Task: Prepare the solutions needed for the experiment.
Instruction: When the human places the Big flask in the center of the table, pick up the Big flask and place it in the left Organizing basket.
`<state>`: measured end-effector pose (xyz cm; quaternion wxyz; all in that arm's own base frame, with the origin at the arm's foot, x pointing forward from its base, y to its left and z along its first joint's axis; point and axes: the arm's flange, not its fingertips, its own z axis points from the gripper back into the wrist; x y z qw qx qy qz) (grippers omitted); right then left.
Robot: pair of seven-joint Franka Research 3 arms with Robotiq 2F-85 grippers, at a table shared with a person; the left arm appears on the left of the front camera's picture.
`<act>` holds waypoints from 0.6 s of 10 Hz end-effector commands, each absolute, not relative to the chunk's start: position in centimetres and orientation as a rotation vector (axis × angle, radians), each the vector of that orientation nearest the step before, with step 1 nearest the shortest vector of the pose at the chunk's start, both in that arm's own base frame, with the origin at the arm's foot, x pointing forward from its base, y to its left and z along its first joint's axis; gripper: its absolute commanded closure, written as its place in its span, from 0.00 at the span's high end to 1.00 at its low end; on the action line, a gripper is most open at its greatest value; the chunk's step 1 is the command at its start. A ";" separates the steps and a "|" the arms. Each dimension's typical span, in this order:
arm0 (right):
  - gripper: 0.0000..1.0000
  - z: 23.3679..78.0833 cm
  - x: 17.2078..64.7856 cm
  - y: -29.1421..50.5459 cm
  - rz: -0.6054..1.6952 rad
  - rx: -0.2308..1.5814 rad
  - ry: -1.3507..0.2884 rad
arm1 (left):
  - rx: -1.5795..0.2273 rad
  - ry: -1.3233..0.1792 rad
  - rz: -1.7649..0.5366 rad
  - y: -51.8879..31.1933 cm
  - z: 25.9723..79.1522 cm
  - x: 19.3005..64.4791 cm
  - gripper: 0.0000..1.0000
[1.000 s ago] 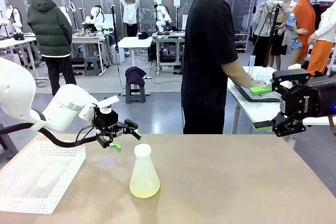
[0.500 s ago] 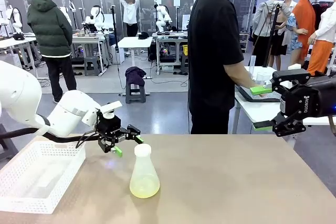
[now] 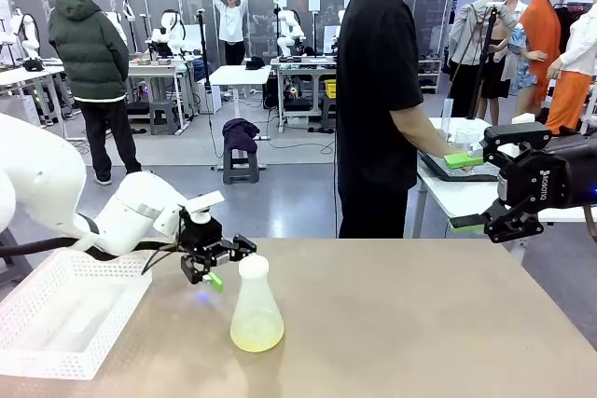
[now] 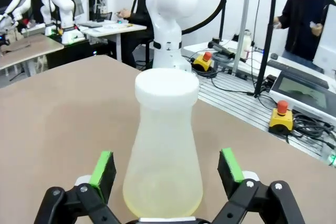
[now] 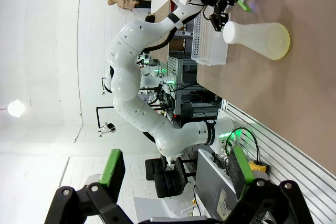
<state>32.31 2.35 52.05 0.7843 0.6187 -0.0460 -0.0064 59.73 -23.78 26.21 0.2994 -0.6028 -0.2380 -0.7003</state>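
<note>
Now the left gripper (image 4: 166,169) is standing with fingers apart around the flask (image 3: 256,307); gripping too high would risk tipping the solutions (image 3: 256,331).

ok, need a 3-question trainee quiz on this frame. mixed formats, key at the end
1. True or false: the left end effector is shut on the flask.
2. Multiple choice: the yellow-green solution sits (A) at the bottom of the flask, (B) in the white basket, (C) spilled on the table.
3. Fill in: the flask's white cap is ____ (on/off).

Key:
1. False. In the left wrist view its fingers stand open on either side of the flask, apart from it.
2. A.
3. On.
</note>
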 end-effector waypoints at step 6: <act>1.00 52.1 32.3 2.4 -0.006 1.341 -0.104 | -1.831 -0.743 -1.825 -24.6 24.6 60.1 1.00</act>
